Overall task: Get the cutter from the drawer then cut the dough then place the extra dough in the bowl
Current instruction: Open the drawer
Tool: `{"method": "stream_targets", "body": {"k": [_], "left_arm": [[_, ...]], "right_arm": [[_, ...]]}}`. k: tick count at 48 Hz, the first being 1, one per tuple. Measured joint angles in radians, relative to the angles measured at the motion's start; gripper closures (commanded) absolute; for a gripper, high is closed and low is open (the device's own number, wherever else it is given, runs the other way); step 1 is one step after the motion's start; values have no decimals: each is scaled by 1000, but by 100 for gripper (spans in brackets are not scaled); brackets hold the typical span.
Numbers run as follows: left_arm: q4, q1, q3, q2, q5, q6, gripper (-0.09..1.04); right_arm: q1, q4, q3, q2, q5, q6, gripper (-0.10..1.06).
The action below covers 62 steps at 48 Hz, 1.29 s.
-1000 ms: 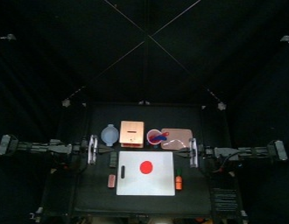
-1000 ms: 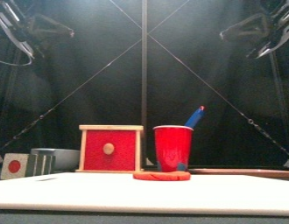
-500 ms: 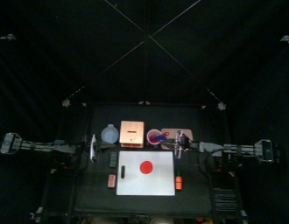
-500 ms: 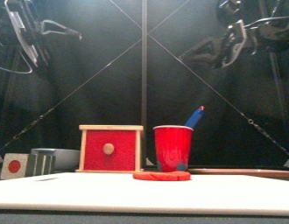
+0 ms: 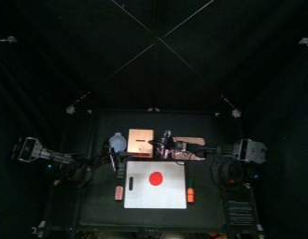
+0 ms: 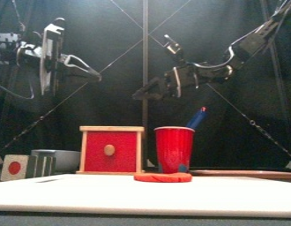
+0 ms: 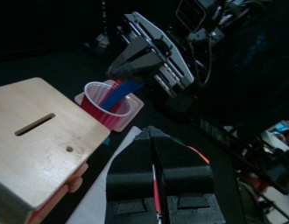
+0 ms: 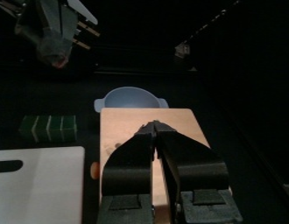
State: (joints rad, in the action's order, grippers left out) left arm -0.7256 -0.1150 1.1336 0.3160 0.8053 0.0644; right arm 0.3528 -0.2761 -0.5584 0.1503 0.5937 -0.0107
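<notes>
Hovering above wooden box with right jaws pressed together, bowl beyond them. Holding left jaws closed, empty, red cup ahead.

White cutting board, plain, sits on the black tabletop. The dough disc on it is solid red. The wooden box shows pale, its drawer front red with a pale round knob. Red cup, one flat colour, with a blue knife in it. The bowl is blue-grey, and the sushi roll reads as dark green blocks.
</notes>
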Motion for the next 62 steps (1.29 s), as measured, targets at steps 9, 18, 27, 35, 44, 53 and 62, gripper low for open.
{"method": "stream_targets", "body": {"k": [9,18,27,35,44,53,62], "left_arm": [[-29,-3,-49,-98,3,35,66],[-38,-5,-61,-150,3,74,58],[-60,-5,-67,-167,3,92,55],[-66,-5,-72,-183,3,101,40],[-103,-6,-95,-204,-2,164,16],[-225,-8,-114,-230,-26,322,15],[-256,-8,-121,-290,-43,445,15]], "right_arm": [[2,-20,121,126,0,0,88],[6,-21,193,195,-38,0,88],[9,-21,232,229,-114,0,88],[8,-23,241,241,-144,3,88],[8,-23,244,242,-150,-2,88],[3,-40,250,242,-161,-2,88],[0,-52,256,242,-167,-3,88]]}}
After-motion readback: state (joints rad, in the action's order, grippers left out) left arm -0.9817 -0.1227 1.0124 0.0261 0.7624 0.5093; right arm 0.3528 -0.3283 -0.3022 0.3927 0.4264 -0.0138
